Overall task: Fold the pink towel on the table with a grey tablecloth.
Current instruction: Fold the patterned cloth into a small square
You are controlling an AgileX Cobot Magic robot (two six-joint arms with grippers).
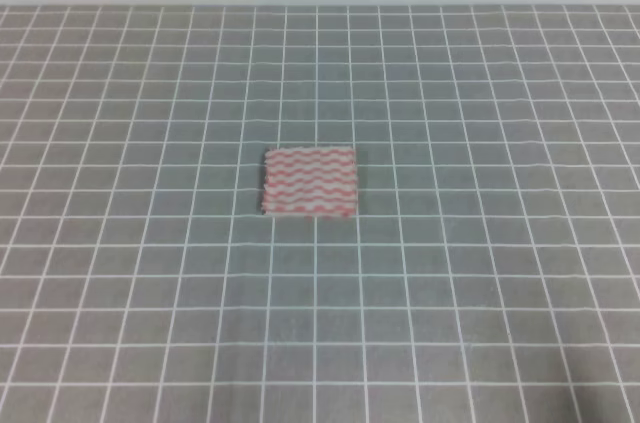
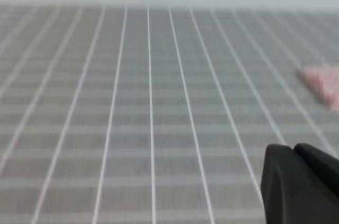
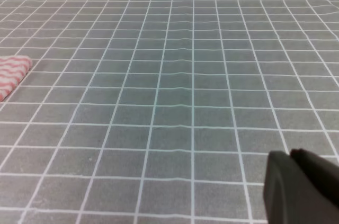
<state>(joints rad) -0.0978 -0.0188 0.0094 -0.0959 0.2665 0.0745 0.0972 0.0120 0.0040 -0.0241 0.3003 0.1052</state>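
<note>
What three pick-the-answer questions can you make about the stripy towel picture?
1. Where does the pink towel lie?
A. near the middle of the table
B. at the near edge
C. in a far corner

2. What colours are its stripes?
A. blue and yellow
B. pink and white
C. green and black

3. What is touching the towel?
A. the left end effector
B. the right end effector
C. neither

Answers: 1 A, the high view shows it mid-way on the grey tablecloth. 2 B, wavy pink and white bands. 3 C, only cloth surrounds it.
</note>
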